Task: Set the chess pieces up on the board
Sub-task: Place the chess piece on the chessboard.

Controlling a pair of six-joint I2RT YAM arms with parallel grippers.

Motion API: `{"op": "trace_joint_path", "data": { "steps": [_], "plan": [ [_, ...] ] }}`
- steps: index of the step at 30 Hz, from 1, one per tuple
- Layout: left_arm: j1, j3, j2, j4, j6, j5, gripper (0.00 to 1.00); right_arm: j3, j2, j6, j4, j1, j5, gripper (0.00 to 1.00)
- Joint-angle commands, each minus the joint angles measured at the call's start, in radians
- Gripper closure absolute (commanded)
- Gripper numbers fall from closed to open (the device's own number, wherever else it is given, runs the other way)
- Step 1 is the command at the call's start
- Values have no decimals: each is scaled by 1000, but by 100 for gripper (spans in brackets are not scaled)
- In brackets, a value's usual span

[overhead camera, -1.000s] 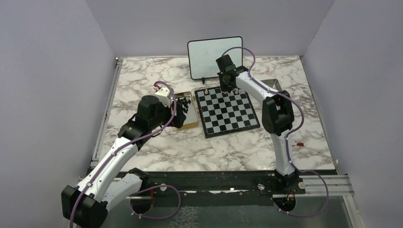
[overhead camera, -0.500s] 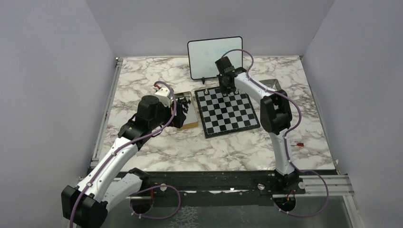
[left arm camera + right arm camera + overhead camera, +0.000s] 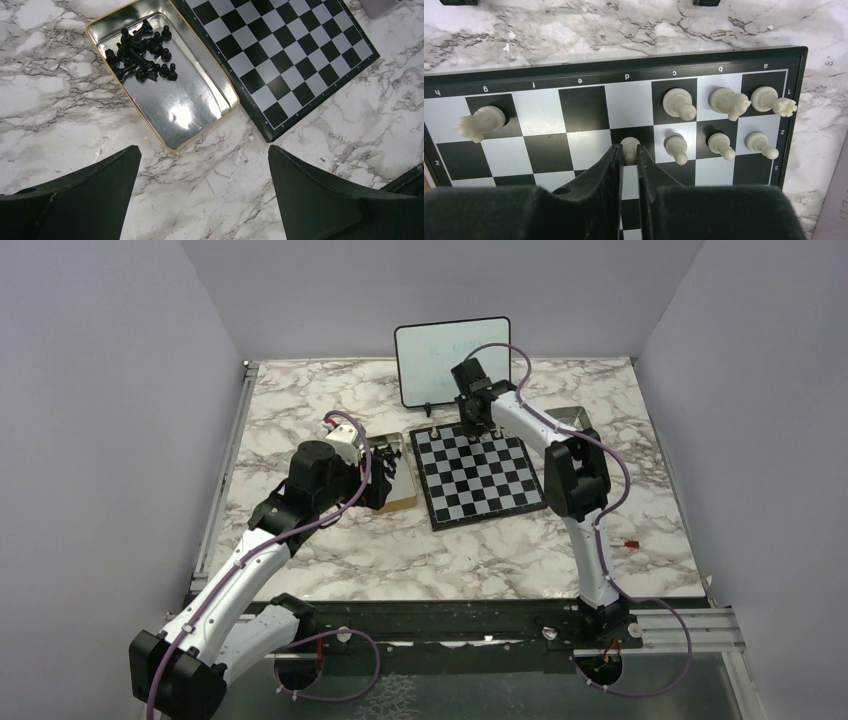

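The chessboard (image 3: 478, 478) lies mid-table and shows in both wrist views (image 3: 295, 50) (image 3: 544, 145). My right gripper (image 3: 628, 152) is shut on a white pawn (image 3: 629, 146) standing on the dark d2 square. Three more white pawns (image 3: 675, 148) stand beside it on c2, b2 and a2. Three white back-row pieces (image 3: 679, 103) stand on c1, b1 and a1, and a knight (image 3: 478, 123) on g1. My left gripper (image 3: 202, 187) is open and empty, above bare marble near the board's corner. The black pieces (image 3: 142, 52) lie heaped in a metal tin (image 3: 185, 107).
A whiteboard on a stand (image 3: 452, 358) is just behind the board, close to my right arm. The tin (image 3: 392, 475) lies left of the board. A metal tray edge (image 3: 577, 416) sits right of the board. A small red object (image 3: 630, 541) lies at the right.
My right gripper has shifted slightly left along the board's far rows. The left arm has not moved.
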Motion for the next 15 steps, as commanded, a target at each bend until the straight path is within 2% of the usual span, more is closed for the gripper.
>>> {"op": "trace_joint_path", "data": {
  "steps": [1, 15],
  "plan": [
    [-4, -4, -14, 15, 6, 1, 1, 52, 8, -5, -38, -3, 4, 79],
    [-4, -8, -32, 13, 3, -3, 1, 38, -92, 6, -64, -6, -4, 74]
  ]
}}
